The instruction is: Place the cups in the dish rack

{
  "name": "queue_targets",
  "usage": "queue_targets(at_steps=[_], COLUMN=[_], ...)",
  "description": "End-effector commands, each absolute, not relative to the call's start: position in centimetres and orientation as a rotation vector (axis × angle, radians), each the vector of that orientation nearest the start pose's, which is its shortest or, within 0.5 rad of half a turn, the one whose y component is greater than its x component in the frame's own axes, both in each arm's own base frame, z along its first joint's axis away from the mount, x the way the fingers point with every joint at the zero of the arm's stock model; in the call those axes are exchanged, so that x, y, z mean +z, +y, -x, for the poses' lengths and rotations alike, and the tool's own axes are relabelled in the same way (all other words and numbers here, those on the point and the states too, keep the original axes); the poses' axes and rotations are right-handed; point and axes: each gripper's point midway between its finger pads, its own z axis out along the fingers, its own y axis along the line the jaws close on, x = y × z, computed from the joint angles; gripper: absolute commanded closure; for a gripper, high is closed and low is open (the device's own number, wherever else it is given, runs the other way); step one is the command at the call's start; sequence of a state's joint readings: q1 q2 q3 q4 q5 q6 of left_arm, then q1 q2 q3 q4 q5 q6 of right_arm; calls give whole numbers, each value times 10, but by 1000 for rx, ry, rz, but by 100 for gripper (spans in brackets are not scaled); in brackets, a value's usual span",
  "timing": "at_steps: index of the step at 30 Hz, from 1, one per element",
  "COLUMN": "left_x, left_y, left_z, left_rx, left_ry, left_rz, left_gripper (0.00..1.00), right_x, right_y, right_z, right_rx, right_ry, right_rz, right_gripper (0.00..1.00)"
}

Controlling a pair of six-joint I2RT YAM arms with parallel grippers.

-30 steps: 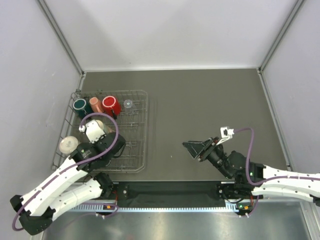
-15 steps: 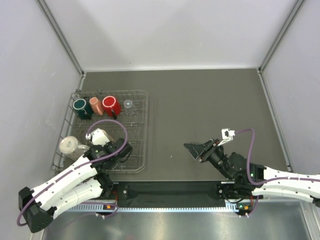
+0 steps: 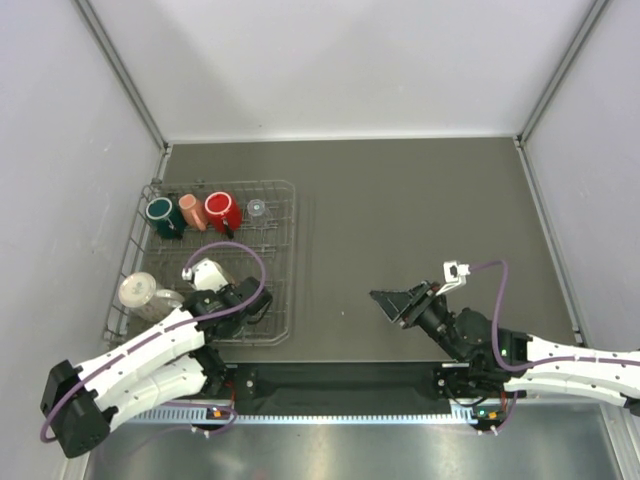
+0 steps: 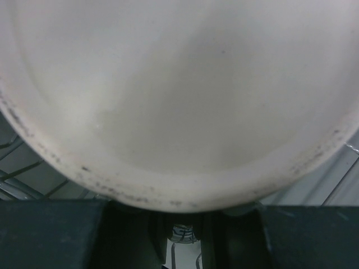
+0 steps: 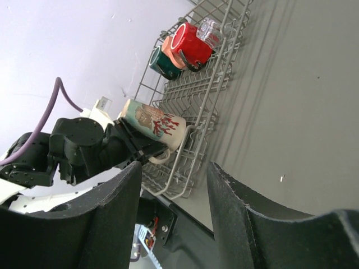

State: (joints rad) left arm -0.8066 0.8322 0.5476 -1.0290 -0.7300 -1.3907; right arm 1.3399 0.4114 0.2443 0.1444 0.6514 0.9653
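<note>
The wire dish rack (image 3: pixel 283 262) sits at the table's left. Along its far side stand a dark green mug (image 3: pixel 160 212), a tan cup (image 3: pixel 190 209), a red mug (image 3: pixel 220 210) and a tiny clear glass (image 3: pixel 257 208). My left gripper (image 3: pixel 180 297) is shut on the handle of a white mug with a red pattern (image 3: pixel 137 290), held on its side over the rack's near-right part. That mug (image 4: pixel 179 101) fills the left wrist view, and the right wrist view shows it (image 5: pixel 154 126) too. My right gripper (image 3: pixel 395 300) hangs open and empty over the table.
Grey side walls close in the table on the left and right. The rack (image 5: pixel 190 106) has bare wire rows between the held mug and the far cups. The right arm's cable (image 3: pixel 490 275) loops above its wrist.
The left wrist has swung down and to the right while the white mug stays near the same spot. My right gripper has drifted slightly toward the near edge, its jaws a touch narrower.
</note>
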Motion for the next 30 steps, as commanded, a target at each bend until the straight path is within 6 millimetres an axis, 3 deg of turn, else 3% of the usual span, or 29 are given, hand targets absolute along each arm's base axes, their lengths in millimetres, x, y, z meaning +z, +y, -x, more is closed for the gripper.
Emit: queue_targets(at_steps=[1, 5, 7, 10, 23, 30], left_x=[87, 81, 75, 71, 64, 71], left_y=[-45, -43, -42, -43, -44, -47], left_z=[-187, -186, -184, -182, -179, -179], left_rx=[118, 144, 156, 140, 126, 84], left_ry=[2098, 2101, 2109, 2117, 2130, 2131], left_rz=[827, 826, 835, 843, 852, 866], left_gripper=[100, 99, 88, 80, 52, 44], right_x=[216, 211, 209, 209, 212, 213], right_y=[237, 237, 237, 237, 238, 239], right_z=[-135, -134, -134, -134, -133, -132], right_rx=[1288, 1291, 1298, 1303, 1317, 1322], right_ry=[1704, 1712, 1713, 1708, 1707, 1709], right_rz=[-251, -258, -269, -269, -264, -261], right_gripper=[50, 50, 50, 50, 51, 51])
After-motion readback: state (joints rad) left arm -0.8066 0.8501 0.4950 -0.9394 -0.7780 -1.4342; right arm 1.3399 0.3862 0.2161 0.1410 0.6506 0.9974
